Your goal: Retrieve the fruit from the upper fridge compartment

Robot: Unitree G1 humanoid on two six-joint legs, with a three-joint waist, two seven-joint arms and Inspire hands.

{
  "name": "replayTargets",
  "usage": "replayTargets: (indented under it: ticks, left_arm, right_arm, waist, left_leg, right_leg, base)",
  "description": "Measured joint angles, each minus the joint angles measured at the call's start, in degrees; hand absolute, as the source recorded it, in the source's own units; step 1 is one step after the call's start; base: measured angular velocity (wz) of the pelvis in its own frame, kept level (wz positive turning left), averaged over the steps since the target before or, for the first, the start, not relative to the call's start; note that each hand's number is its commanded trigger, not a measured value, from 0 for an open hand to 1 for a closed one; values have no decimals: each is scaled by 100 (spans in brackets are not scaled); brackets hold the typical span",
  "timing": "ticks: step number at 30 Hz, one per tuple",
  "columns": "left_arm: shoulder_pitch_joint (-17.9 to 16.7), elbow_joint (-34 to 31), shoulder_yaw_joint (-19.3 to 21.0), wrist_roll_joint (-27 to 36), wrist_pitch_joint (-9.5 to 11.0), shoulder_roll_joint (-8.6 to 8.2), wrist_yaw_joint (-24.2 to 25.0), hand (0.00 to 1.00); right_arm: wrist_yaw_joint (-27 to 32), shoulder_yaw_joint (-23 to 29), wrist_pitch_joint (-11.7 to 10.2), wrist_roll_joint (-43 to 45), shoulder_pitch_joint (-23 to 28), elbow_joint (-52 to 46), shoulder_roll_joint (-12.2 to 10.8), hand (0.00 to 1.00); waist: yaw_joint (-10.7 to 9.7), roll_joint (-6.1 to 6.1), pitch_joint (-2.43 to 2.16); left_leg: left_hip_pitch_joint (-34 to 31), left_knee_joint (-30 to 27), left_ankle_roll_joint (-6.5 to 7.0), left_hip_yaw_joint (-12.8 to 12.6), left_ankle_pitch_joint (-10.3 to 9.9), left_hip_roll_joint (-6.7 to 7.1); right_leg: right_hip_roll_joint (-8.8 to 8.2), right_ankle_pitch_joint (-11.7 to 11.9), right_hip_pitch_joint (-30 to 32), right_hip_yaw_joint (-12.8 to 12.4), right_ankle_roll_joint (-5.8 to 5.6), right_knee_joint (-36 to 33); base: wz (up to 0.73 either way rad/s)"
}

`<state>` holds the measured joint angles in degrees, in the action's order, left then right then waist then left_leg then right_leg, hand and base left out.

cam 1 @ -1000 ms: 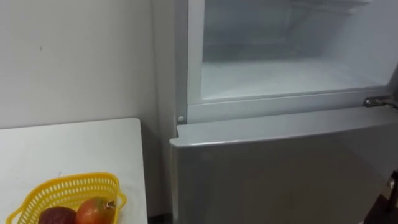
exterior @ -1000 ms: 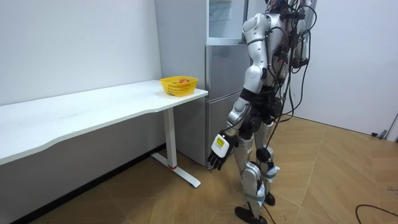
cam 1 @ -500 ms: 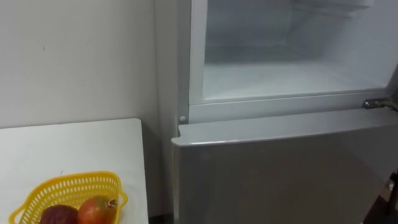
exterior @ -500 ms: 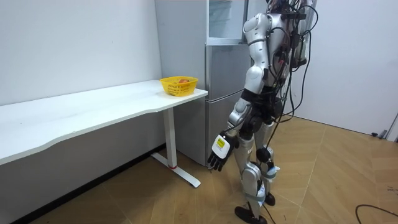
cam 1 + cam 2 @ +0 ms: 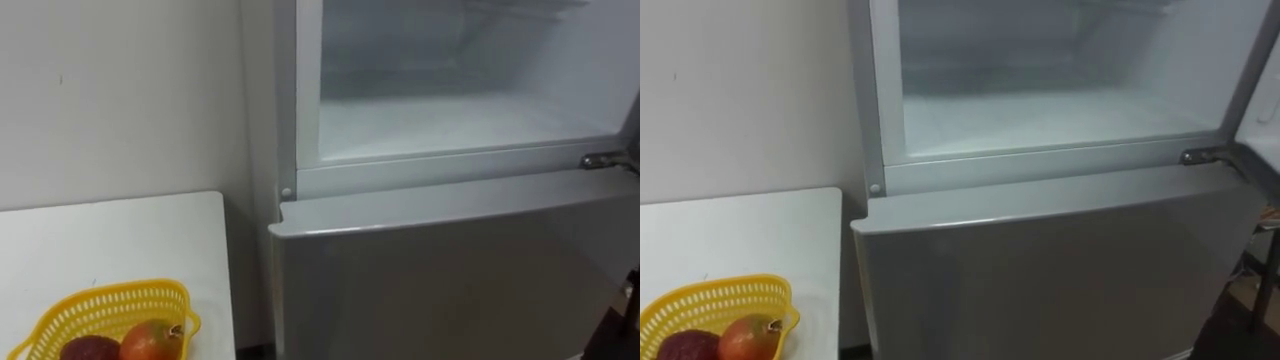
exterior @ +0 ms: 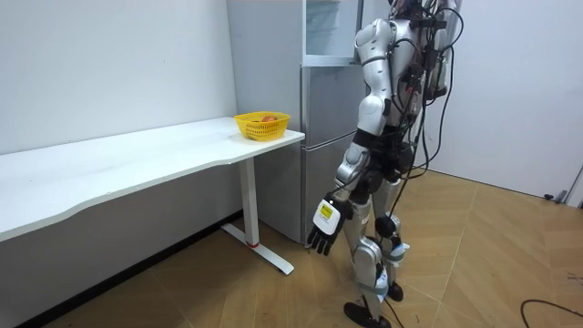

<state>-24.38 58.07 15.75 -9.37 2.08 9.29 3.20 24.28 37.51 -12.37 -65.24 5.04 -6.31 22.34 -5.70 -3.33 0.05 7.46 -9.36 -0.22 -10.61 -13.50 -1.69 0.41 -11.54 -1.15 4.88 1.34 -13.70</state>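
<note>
Overall: bright, even indoor light, no hard contrast.
Upper fridge compartment (image 5: pixel 460 110): pale, brightest on its floor, dimmer toward the back.
Lower fridge door (image 5: pixel 440 280): dull grey sheen, lighter band along the top edge.
White table (image 5: pixel 130 235): evenly lit, faint shadow beside the yellow basket (image 5: pixel 100 305).
Wooden floor (image 6: pixel 483 246): mild gloss, soft shade under the table.

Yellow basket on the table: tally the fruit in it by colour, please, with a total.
Dark red fruit: 1
Orange-red fruit: 1
Total in the yellow basket: 2
</note>
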Motion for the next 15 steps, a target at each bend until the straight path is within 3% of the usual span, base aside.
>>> replayTargets:
  ticks: [6,15]
  left_arm:
    - [12,9,6,-15,-5,-1,91,0]
    - [96,187,4,-32,34,-4,237,0]
  right_arm:
    - [-1,-56,142,64,-3,-14,0,0]
    - [-11,-649,199,1103,-148,-104,0,0]
  waist:
    - [104,-26,10]
    - [178,-74,31]
  left_leg:
    - [0,-3,0,-18,0,8]
    - [12,-9,1,-18,1,7]
  right_leg:
    - [-6,-13,67,-16,-5,-10]
    - [-11,-40,155,-19,20,-203]
  base:
    - [-1]
    - [-2]
